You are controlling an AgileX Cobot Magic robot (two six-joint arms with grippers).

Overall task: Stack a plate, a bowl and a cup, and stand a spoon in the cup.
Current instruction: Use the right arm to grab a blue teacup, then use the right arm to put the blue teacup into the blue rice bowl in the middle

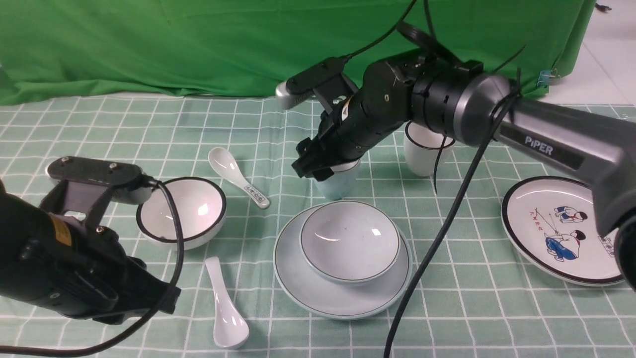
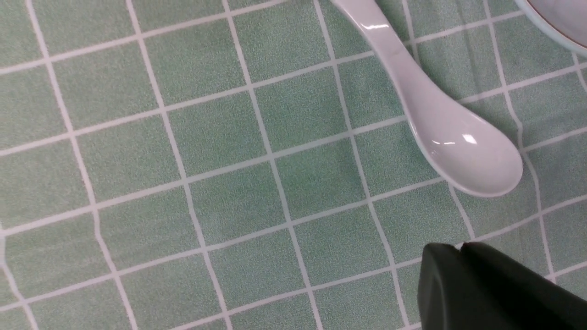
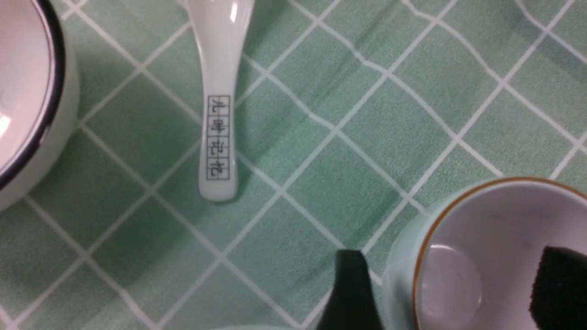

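So the plain spoon [image 1: 223, 308] is lying nearest on the cloth, left gripper [image 1: 141, 306] beside it, jaws closed on nothing. Next there's the plate [image 1: 318, 298] with the bowl [image 1: 350, 241] sitting on it. Just behind, the cup's [image 1: 340, 181] upright on the cloth, right gripper [image 1: 314, 161] open, one fingertip outside, the other over its mouth.

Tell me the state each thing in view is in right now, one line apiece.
Pale bowl: upright, on the plate
Plate: under the bowl
Pale cup: upright, empty
Plain spoon: lying on the cloth
Right gripper: open, one fingertip over the cup's mouth
Left gripper: shut
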